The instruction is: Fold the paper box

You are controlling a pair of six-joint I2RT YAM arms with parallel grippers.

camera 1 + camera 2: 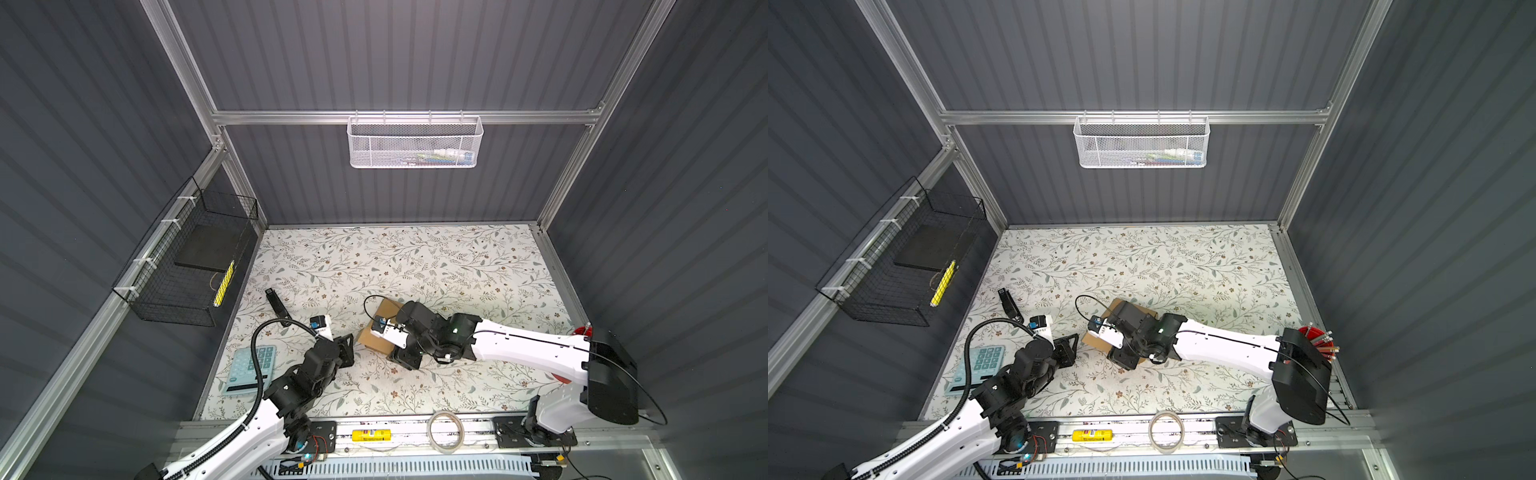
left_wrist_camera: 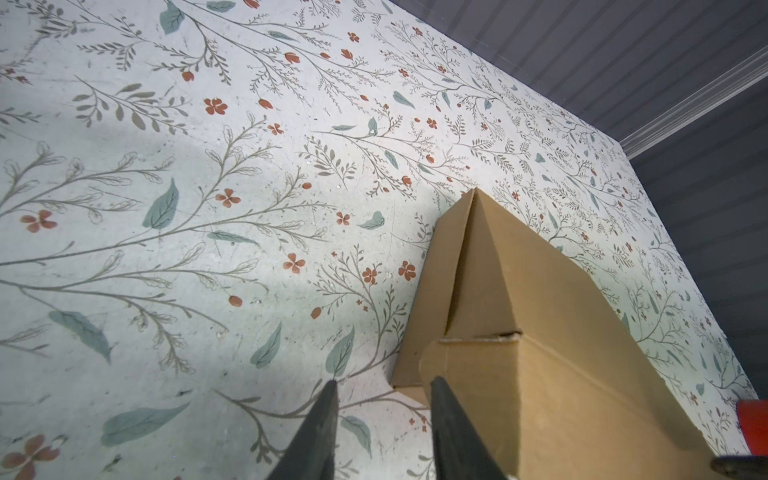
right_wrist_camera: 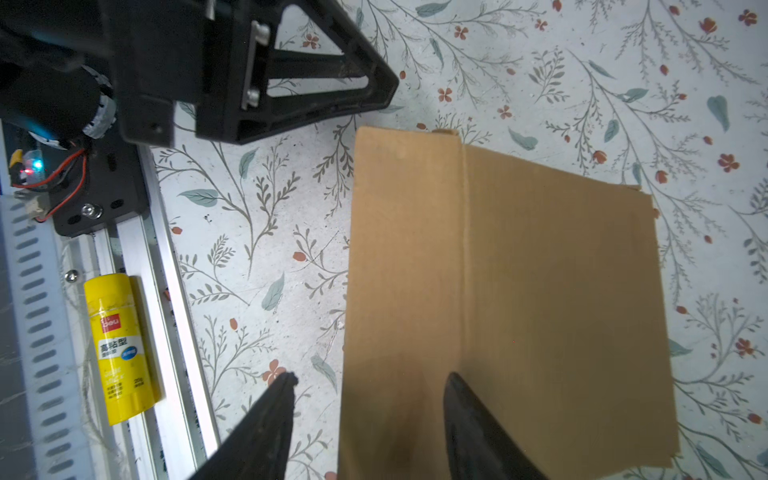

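The paper box (image 1: 374, 332) (image 1: 1094, 341) is a brown cardboard mailer, only partly folded into a shallow box, lying mid-table under my right wrist. My right gripper (image 1: 404, 358) (image 3: 370, 378) points down at its near edge, open. One finger hangs over the table and the other over the box's top panel (image 3: 519, 291), with the box's edge between them and untouched. My left gripper (image 1: 345, 350) (image 2: 382, 384) sits just left of the box, open with only table between its fingers. Its one fingertip (image 2: 436, 384) is right at the box's rounded corner flap (image 2: 478, 374).
A teal calculator (image 1: 249, 370) and a black device (image 1: 276, 305) lie at the table's left. A yellow glue stick (image 1: 369, 435) (image 3: 120, 345) and a tape roll (image 1: 446, 430) rest on the front rail. A red pencil cup (image 1: 1316, 340) stands far right. Wire baskets (image 1: 187, 266) (image 1: 415, 143) hang on the walls.
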